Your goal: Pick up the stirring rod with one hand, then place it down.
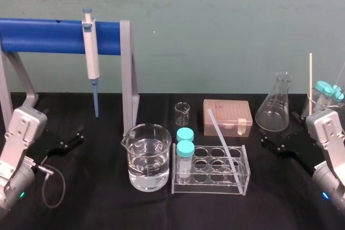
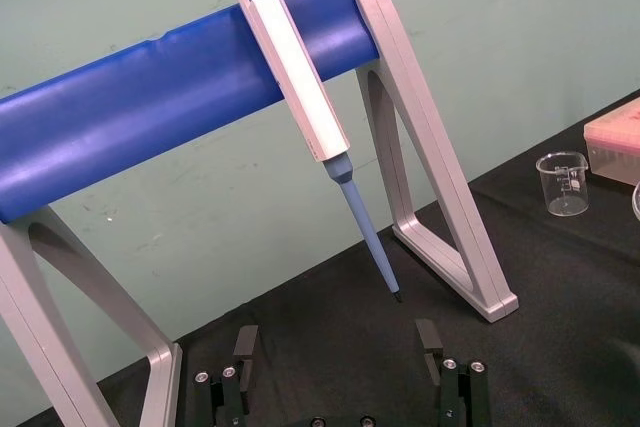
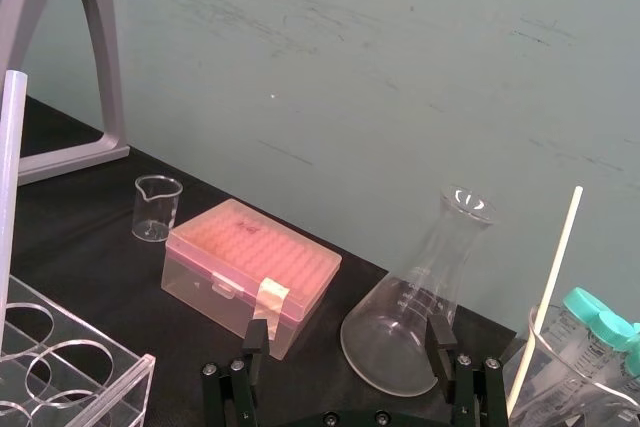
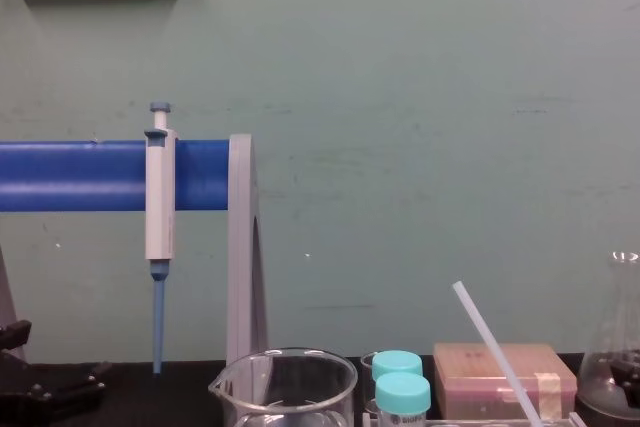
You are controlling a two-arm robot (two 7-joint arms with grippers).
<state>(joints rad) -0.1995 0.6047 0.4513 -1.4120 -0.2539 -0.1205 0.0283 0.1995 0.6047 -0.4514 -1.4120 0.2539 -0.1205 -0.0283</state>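
Translucent stirring rod (image 1: 223, 143) leans in clear rack (image 1: 210, 189); left tool (image 2: 337, 342), right tool (image 3: 347, 337) spread wide.

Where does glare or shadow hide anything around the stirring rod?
Head view: the light is even, the stirring rod is pale and plain against the black table, and there are faint highlights on the large beaker. Chest view: the rod stands out against the green wall, with no glare. Right wrist view: the flask rim glints, but nothing is hidden.

The stirring rod (image 1: 223, 143) aslant in the tube rack (image 1: 207, 186), beaker (image 1: 146, 157) left, tip box (image 1: 226, 117) behind.
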